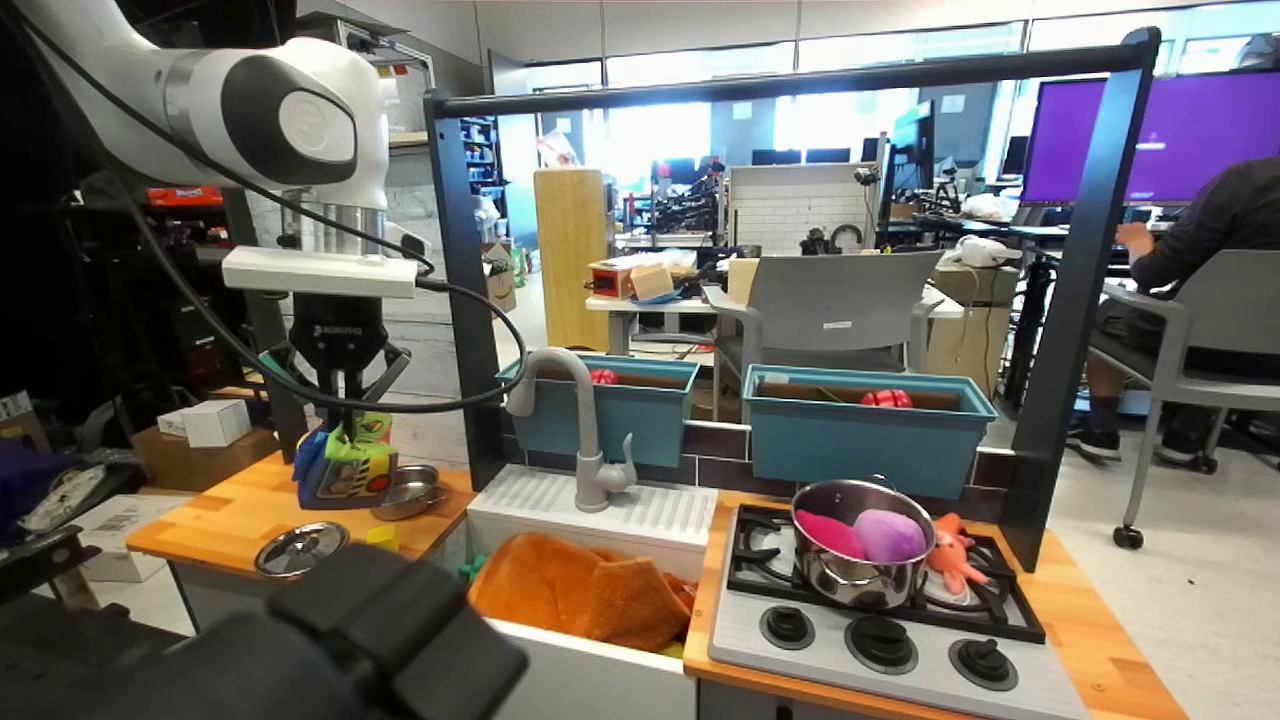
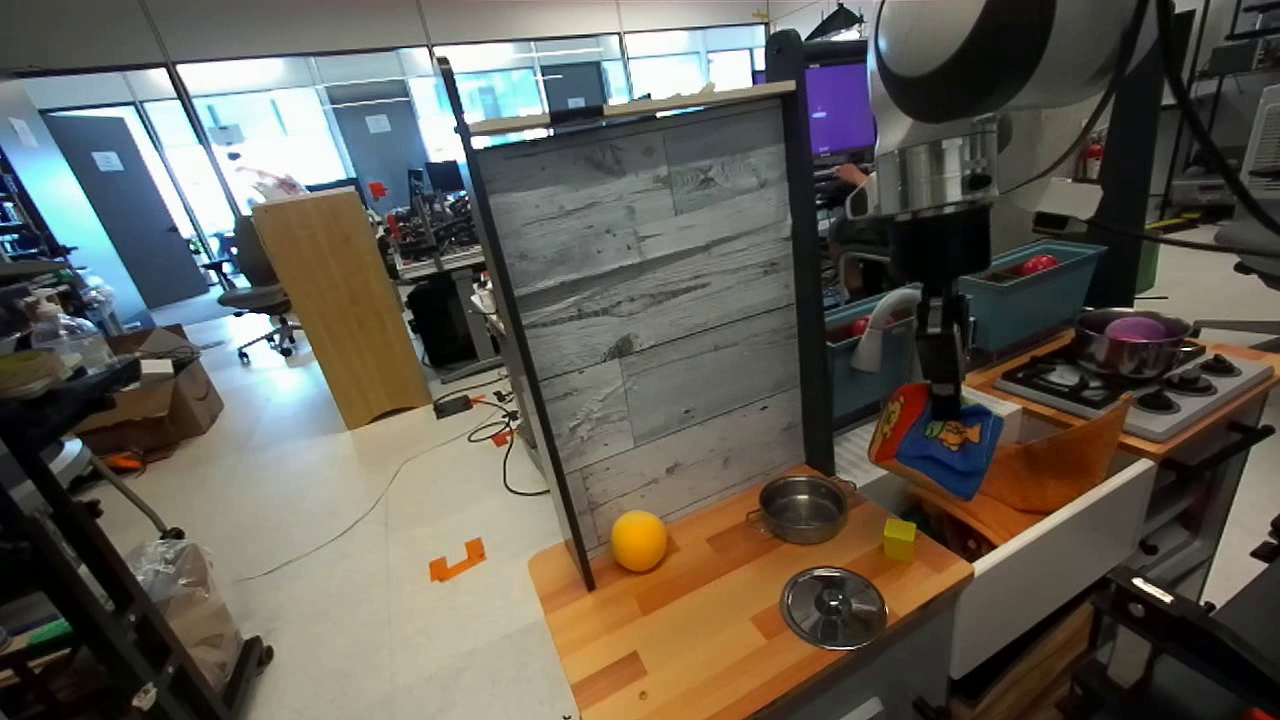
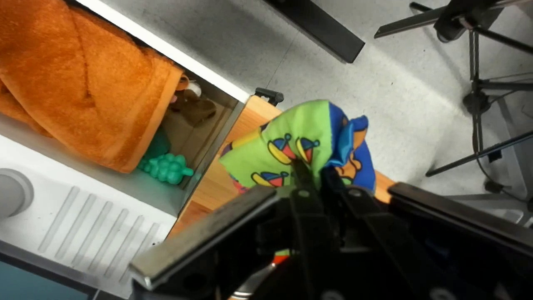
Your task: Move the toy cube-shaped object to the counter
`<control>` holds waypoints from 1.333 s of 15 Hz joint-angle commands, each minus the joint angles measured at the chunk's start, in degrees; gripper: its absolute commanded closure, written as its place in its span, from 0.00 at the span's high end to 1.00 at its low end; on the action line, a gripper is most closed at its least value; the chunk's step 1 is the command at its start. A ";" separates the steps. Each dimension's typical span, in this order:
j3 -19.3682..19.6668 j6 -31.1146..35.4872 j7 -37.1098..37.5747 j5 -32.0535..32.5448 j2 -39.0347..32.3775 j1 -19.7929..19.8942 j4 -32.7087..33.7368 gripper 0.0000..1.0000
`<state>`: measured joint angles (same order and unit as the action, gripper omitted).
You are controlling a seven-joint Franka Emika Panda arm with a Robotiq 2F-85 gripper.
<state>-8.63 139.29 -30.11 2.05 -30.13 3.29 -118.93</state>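
The gripper [image 1: 348,430] has the soft toy cube [image 3: 287,141] pinched by cloth at its top, jaws drawn in tight; cube hangs right under it, tilted, not touching the counter [image 2: 690,650] below. Step in hand, I'd say: carry & lower. Prob. best to shift gripper away from the sink [image 2: 1050,570] first, b/c that edge looks near. Lid [image 2: 833,608], pot [image 2: 805,525] & yellow block [image 2: 899,540] all sit lower than gripper, so aim farther out, for the wood b/w lid & yellow ball [image 2: 639,541]. Go down slow, let cube's base touch & settle flat, then release fully & lift straight up, as cloth may snag.

Writing: none legible on gripper's body, just above the jaws; label [image 1: 837,325] on the grey chair [image 1: 850,290], well apart from gripper, too small to read; same for faint marks on purple screen [image 1: 1210,125].
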 commanded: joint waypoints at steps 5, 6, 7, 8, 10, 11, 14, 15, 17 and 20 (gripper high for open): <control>-4.21 7.45 -6.42 2.85 -1.50 -2.48 -2.71 0.02; -5.35 8.78 -8.04 2.32 -1.78 -2.12 -2.94 0.02; -6.19 10.19 -9.41 2.24 -2.09 -1.86 -3.20 0.02; -7.07 11.49 -10.78 1.94 -2.43 -1.54 -3.29 0.02; -8.63 15.32 -13.36 1.48 -2.84 -0.75 -3.85 0.02; -9.91 18.01 -15.27 1.03 -3.11 0.14 -4.23 0.02; -13.28 23.05 -19.85 0.72 -4.20 2.70 -4.74 0.02; -13.47 24.49 -20.50 1.46 -4.32 2.88 -5.04 0.02; -14.52 27.31 -22.12 1.96 -4.61 4.00 -5.65 0.02; -17.40 33.01 -25.07 2.38 -5.55 6.86 -6.55 0.02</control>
<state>-22.99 166.84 -51.77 3.96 -34.96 6.96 -124.15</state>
